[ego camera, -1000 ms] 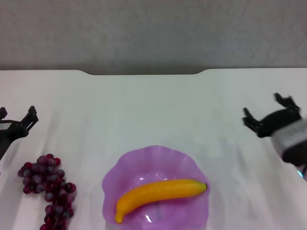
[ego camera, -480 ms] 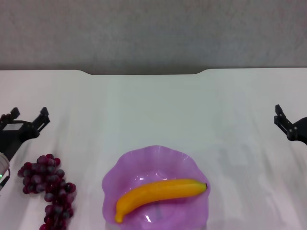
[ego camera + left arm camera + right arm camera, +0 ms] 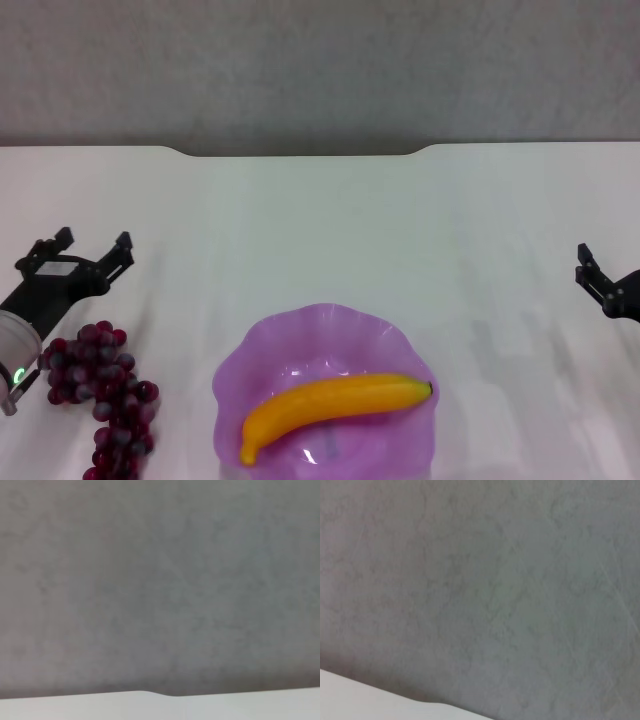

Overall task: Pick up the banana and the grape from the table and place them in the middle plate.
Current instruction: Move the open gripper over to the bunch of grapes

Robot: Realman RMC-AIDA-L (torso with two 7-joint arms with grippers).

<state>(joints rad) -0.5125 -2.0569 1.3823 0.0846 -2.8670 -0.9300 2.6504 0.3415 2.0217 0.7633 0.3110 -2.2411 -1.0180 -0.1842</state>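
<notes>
Two grippers are in sight from the head view, one at each side of the white table (image 3: 320, 220). On the left, the left gripper (image 3: 88, 254) hovers just above and beyond the top of the grape (image 3: 100, 385), its two black fingers (image 3: 122, 247) spread wide apart with nothing between them. The bunch lies on the tabletop at the near left, dark red-purple, running down to the lower edge of the frame, and the arm's pale wrist cuff overlaps its left side. Whether anything touches the fruit, I can't say from here.

Centre front sits the middle plate (image 3: 300, 330), purple and wavy-rimmed, and the banana (image 3: 335, 402) lies inside it, stretched across the dish with its dark tip at the right rim and its blunt end low on the left.

Far right, the right gripper (image 3: 600, 280) sits at the frame's edge, well apart from the plate; only part of it shows, so I can't tell how its fingers stand.

Both wrist views show just grey wall (image 3: 160, 580) and a strip of table edge.
</notes>
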